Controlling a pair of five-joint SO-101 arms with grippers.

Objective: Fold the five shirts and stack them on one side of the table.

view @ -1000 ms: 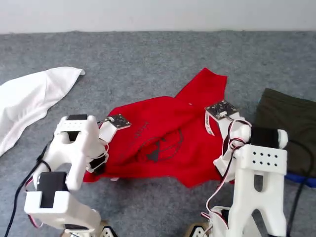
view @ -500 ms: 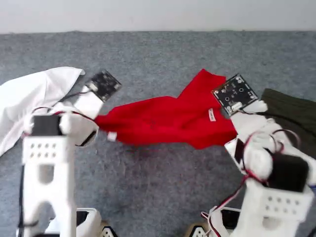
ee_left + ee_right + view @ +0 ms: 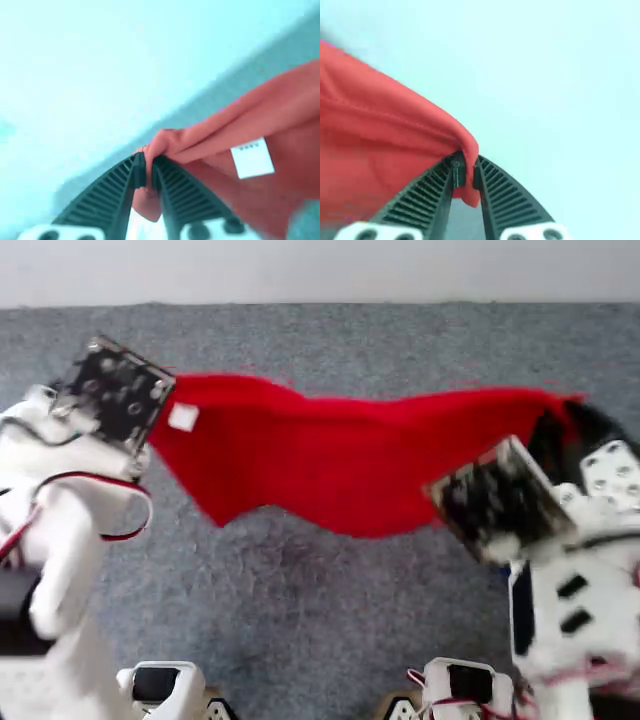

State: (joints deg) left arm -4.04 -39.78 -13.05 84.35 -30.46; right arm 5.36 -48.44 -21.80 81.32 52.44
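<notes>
We find the red shirt (image 3: 330,468) spread aloft, left gripper (image 3: 145,174) and right gripper (image 3: 465,174) clenching its ends, one corner hidden behind the right arm (image 3: 572,592).

- High view: red shirt (image 3: 330,465) is smeared along its lower hem; we cannot trace the edge.
- Its left corner sits behind the left wrist board (image 3: 112,390), and part of its right side behind the right wrist board (image 3: 500,502).
- Dark cloth (image 3: 590,435) is mostly covered by the right arm (image 3: 575,620); shape unclear to us.
- Left wrist view: print on the white tag (image 3: 252,157) is too small to read.
- Both wrist views: shirt is cut off at the frame edge.
</notes>
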